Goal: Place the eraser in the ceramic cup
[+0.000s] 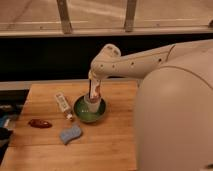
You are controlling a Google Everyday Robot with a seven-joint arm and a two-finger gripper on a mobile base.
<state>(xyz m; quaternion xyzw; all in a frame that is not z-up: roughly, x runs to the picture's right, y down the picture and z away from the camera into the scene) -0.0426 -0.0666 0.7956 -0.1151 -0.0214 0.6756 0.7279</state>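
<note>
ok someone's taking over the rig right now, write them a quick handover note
Gripper: shut on the eraser, right above the cup.
Eraser: upright, lower end at or just inside the cup's mouth.
Cup: standing in the green bowl on the table.
Done: eraser picked up and brought to the cup.
Left: lower it in, release, pull back.
Nearby: tube, sponge.
</note>
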